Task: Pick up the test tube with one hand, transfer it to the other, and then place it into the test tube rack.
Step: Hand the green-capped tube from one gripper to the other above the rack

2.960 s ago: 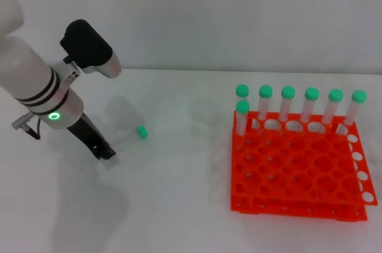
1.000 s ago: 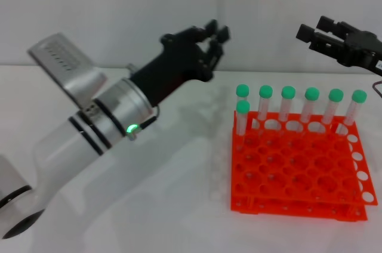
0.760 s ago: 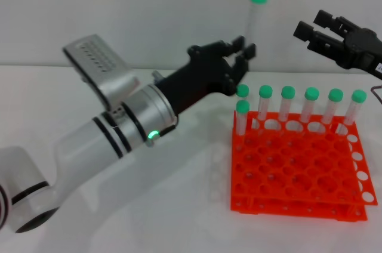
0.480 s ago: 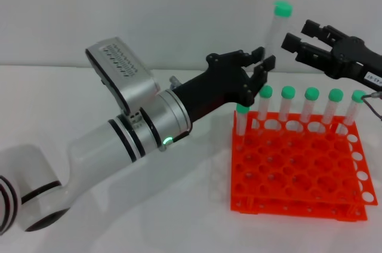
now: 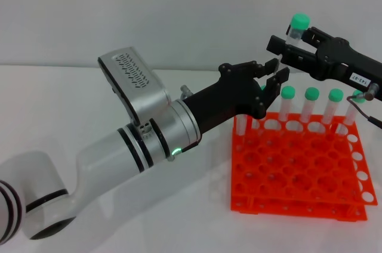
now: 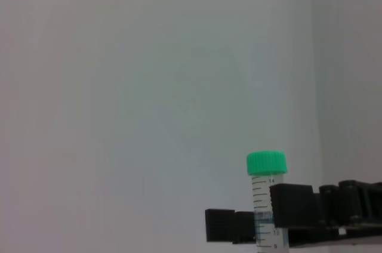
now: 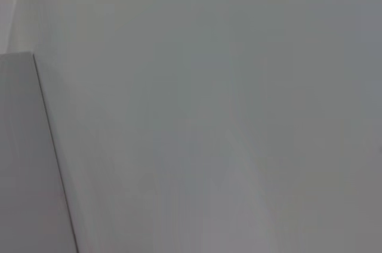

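Note:
The test tube [image 5: 297,25], clear with a green cap, stands upright in the air above the back of the orange-red test tube rack [image 5: 298,172]. My left gripper [image 5: 273,74], black on the white-and-silver arm, is shut on the tube's lower end. My right gripper [image 5: 288,39], black with a white label, is open, with one jaw on each side of the tube just below the cap. The left wrist view shows the tube [image 6: 267,175] between the right gripper's fingers [image 6: 291,205]. The right wrist view shows neither tube nor rack.
Several other green-capped tubes [image 5: 311,102] stand in the rack's back row, right under both grippers. The left arm [image 5: 149,139] stretches across the white table [image 5: 119,223] from the lower left. A thin cable [image 5: 367,113] hangs from the right arm.
My left gripper has carried the tube rightward and up. The right gripper has moved in leftward, and its jaws now straddle the tube below the cap.

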Controlling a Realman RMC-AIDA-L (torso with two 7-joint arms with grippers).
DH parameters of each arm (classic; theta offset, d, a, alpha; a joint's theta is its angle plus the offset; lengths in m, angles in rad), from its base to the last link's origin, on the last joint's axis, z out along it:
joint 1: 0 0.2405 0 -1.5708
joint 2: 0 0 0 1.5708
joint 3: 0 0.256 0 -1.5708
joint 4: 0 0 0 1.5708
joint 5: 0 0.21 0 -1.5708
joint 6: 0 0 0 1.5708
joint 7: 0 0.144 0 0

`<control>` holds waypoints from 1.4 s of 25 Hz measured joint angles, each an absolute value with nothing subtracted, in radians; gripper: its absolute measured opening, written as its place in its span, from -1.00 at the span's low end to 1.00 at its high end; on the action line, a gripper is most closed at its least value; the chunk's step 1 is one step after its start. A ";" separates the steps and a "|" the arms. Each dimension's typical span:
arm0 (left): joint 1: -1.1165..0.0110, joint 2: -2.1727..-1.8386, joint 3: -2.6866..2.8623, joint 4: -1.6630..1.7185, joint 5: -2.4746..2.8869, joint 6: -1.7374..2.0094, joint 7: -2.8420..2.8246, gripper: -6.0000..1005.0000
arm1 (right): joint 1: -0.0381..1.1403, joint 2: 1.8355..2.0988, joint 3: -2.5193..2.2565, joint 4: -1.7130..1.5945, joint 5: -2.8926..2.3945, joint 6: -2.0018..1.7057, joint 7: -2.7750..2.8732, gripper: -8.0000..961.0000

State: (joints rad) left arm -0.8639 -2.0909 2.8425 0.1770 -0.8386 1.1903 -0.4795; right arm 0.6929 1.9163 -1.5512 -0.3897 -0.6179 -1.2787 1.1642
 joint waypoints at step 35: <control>-0.821 -2.093 2.833 0.198 -0.848 1.191 -0.468 -0.60 | 0.681 1.906 -1.549 -0.402 -0.642 -1.304 1.187 -0.57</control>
State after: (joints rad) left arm -0.8208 -2.0935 2.8335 0.1978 -0.8484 1.1914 -0.4676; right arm 0.6815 1.9056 -1.5486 -0.4016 -0.6425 -1.3039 1.1866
